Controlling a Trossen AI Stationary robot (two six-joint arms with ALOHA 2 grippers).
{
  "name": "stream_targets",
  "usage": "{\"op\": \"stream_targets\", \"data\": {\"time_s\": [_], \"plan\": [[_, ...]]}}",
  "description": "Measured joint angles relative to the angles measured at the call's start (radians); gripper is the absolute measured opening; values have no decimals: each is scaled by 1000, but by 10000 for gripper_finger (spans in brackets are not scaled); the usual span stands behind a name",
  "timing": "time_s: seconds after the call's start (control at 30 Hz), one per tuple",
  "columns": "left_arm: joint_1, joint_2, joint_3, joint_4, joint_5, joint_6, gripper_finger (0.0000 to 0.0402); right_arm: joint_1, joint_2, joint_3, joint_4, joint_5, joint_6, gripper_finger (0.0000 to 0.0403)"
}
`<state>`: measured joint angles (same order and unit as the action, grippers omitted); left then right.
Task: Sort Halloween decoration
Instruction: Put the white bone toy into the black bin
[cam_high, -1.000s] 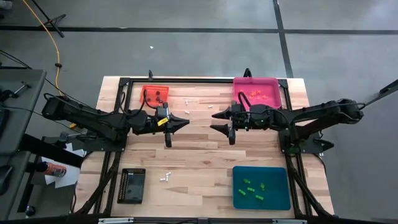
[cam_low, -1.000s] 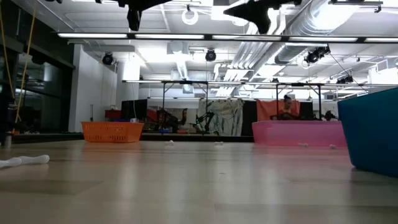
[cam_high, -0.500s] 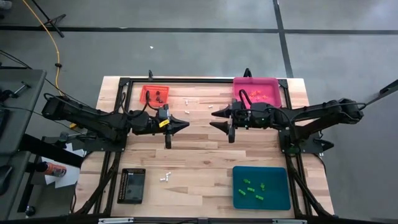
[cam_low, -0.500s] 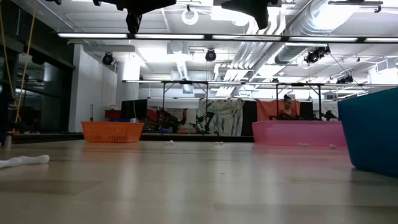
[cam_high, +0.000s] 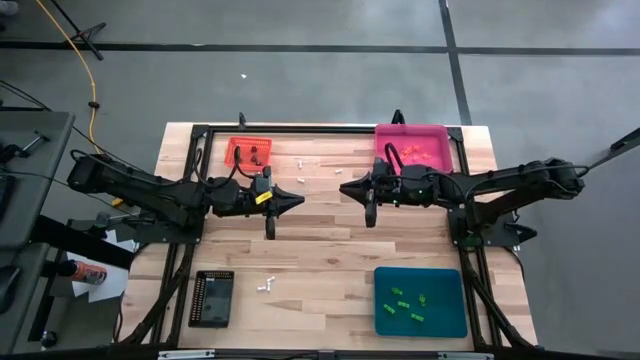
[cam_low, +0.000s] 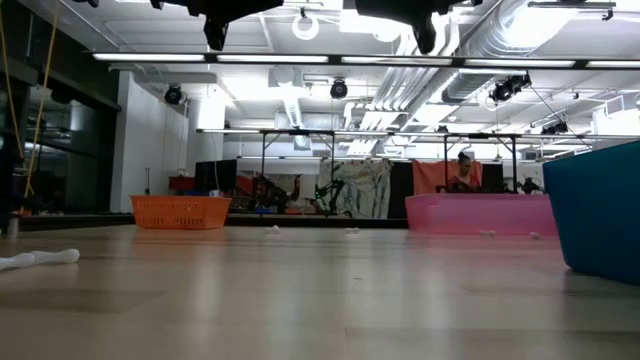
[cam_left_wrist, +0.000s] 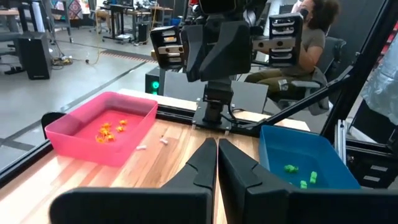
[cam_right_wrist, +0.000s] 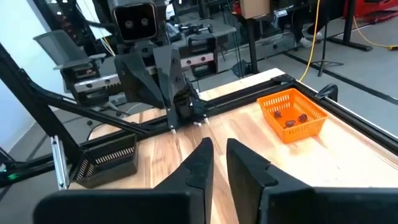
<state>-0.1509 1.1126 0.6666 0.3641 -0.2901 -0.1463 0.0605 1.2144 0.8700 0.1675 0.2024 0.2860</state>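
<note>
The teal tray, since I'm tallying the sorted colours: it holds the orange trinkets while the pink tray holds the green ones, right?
Swapped. The high view shows bright green trinkets in the teal tray and orange trinkets in the pink tray; the left wrist view agrees.
</note>
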Motion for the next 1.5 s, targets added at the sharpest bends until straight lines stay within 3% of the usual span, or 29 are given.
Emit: {"op": "stream_targets", "data": {"time_s": [0.27, 0.63, 0.73, 0.87, 1.13, 1.23, 1.5], "plan": [[0, 0, 0, 0, 0, 1, 3, -1, 0, 0, -14, -15, -25, 3], [0, 0, 0, -1, -69, -59, 3, -24, 0, 0, -69, -18, 39, 10], [1, 0, 0, -1, -103, -35, 3, -79, 0, 0, -231, -16, 196, 21], [1, 0, 0, -2, -116, 10, 3, -166, 0, 0, -598, -4, 358, 71], [1, 0, 0, -29, -118, 53, 3, -303, 3, -1, -1250, 188, 902, 193], [1, 0, 0, -55, -118, 54, 3, -348, 9, -2, -1325, 178, 1015, 212], [1, 0, 0, -85, -125, 54, 3, -439, 124, -2, -1308, 182, 1060, 211]]}}
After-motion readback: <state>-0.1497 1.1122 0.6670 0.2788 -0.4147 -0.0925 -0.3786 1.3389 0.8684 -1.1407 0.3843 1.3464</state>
